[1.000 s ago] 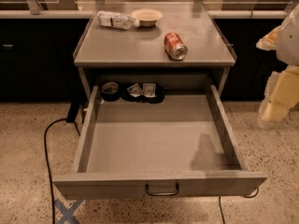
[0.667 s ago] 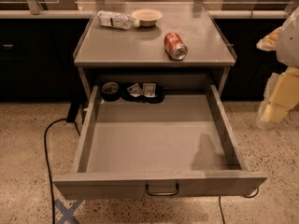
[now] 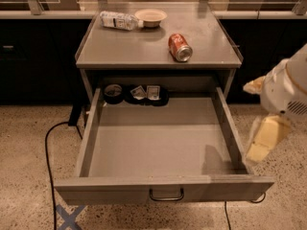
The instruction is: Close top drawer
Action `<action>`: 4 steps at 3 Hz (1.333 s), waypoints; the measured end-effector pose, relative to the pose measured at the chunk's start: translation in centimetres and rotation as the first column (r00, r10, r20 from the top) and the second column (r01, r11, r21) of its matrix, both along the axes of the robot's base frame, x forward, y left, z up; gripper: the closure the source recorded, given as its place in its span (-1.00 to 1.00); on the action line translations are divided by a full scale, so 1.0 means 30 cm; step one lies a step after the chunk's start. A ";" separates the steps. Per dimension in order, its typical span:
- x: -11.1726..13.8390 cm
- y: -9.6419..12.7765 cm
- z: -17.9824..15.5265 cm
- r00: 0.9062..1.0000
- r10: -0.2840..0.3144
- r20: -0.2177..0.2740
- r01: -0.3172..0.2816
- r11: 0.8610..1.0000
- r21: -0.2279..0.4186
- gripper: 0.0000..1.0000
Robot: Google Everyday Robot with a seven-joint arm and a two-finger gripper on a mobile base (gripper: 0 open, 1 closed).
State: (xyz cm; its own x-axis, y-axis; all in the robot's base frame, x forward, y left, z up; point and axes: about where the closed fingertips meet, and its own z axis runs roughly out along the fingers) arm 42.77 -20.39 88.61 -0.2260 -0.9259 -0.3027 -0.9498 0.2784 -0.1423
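Note:
The top drawer [image 3: 158, 147] is a wide grey metal drawer pulled far out of the grey cabinet [image 3: 158, 49]. Its deep flat tray is bare except for a few small dark round items and packets [image 3: 136, 94] at the back. Its front panel [image 3: 115, 190] faces the camera, with a small dark wire handle [image 3: 166, 195] at centre. My gripper [image 3: 266, 138] hangs at the right of the view on a white arm [image 3: 288, 85]. It sits just outside the drawer's right wall and touches nothing.
On the cabinet top lie a red soda can [image 3: 180, 47] on its side, a plastic bottle [image 3: 118, 20] and a pale bowl [image 3: 150, 17]. A black cable [image 3: 48, 152] runs over the speckled floor at left. Blue tape [image 3: 67, 217] marks the floor. Dark cabinets [image 3: 33, 56] stand behind.

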 end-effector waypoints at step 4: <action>-0.186 0.090 -0.331 0.980 0.060 -0.189 -0.027 0.985 0.173 -1.00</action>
